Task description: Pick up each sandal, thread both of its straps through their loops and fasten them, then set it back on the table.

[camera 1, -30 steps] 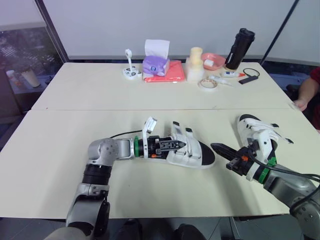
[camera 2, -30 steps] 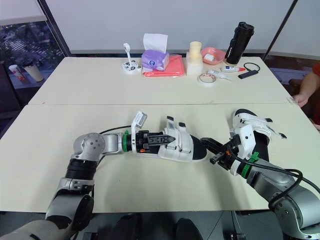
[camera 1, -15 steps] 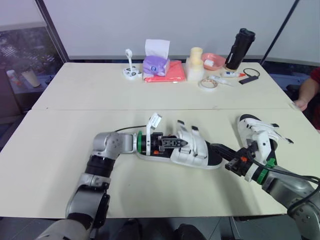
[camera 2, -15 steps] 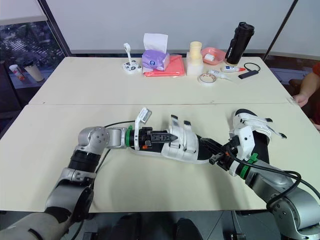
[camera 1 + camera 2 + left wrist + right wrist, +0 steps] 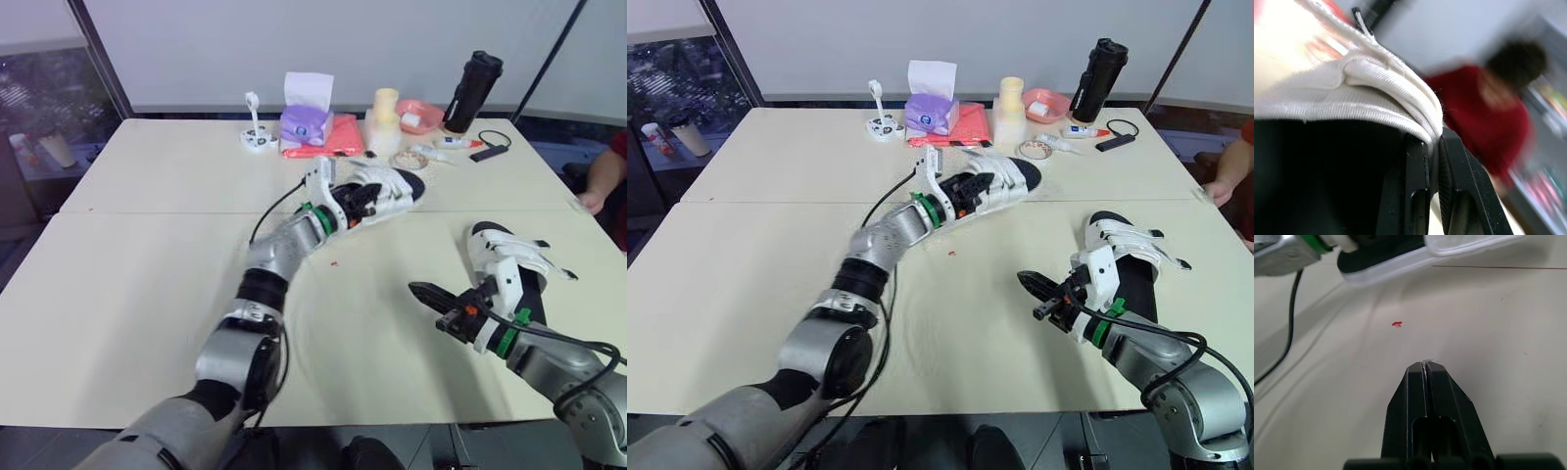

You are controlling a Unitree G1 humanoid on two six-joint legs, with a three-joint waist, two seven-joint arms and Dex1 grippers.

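Note:
My left gripper is stretched far forward and is shut on a white sandal with a black footbed, held up over the back half of the table. In the left wrist view its fingers pinch the white strap edge. The sandal's straps stick up loose. The second white sandal lies on the table at the right. Just left of it, my right gripper is shut on nothing and hovers low over the bare table.
Along the back edge stand a tissue box on a red cloth, cream cups, a pink bowl, a black bottle, a tape roll and a cable. A person's hand rests at the right edge. A small red speck lies mid-table.
My left arm has swung the sandal up and away from the front middle toward the back of the table. My right gripper, which was at the sandal's toe, now stands apart from it.

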